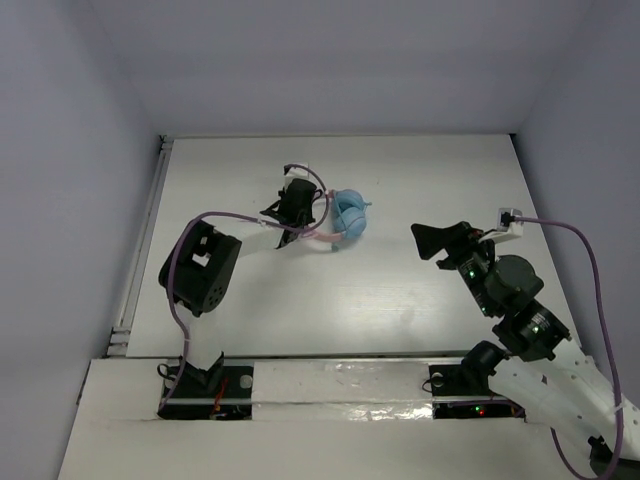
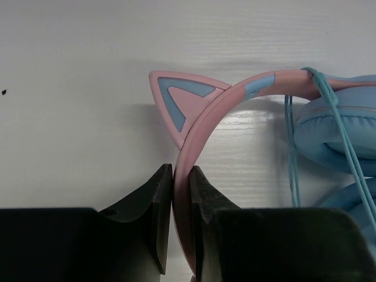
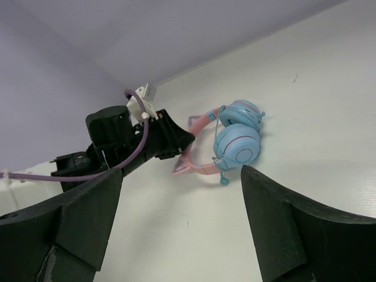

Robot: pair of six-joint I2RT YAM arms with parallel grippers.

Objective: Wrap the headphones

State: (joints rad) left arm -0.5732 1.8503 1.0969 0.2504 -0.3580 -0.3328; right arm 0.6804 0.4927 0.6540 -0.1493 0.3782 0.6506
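The headphones [image 1: 345, 216] lie on the white worktop [image 1: 400, 300], toward the far middle. The left pincer [image 2: 181, 176] is squeezed tight on the pink headband [image 2: 202, 126] — its two black fingers [image 2: 155, 217] press one on each side, just below a pink cat ear [image 2: 179, 97] with a blue band around its middle. The left arm [image 1: 205, 265] reaches out from its base, bends at the elbow and points at the headphones. The thin blue cable [image 2: 346, 147] is looped over the headband, beside the blue ear cups [image 3: 238, 144]. The right arm [image 1: 510, 295] is lifted up, off to the right — the right pincer [image 1: 425, 240] is wide and holds nothing, well apart from the headphones.
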